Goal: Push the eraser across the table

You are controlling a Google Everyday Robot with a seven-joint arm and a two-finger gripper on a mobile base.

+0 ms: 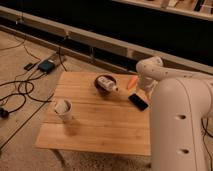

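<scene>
Our gripper (144, 88) hangs low at the far right of the table (100, 127), just beyond the eraser (138, 101).

The eraser lies flat on the planks near the right edge, turned at a slant, with the orange piece (132, 82) and the dark bowl (106, 83) just beyond it and the cup (63, 109) well apart on the left. We judge the arm sits low and close so it can meet the block's side and slide it rather than lift it. Whether our gripper is spread or pressed together, we cannot tell.
</scene>
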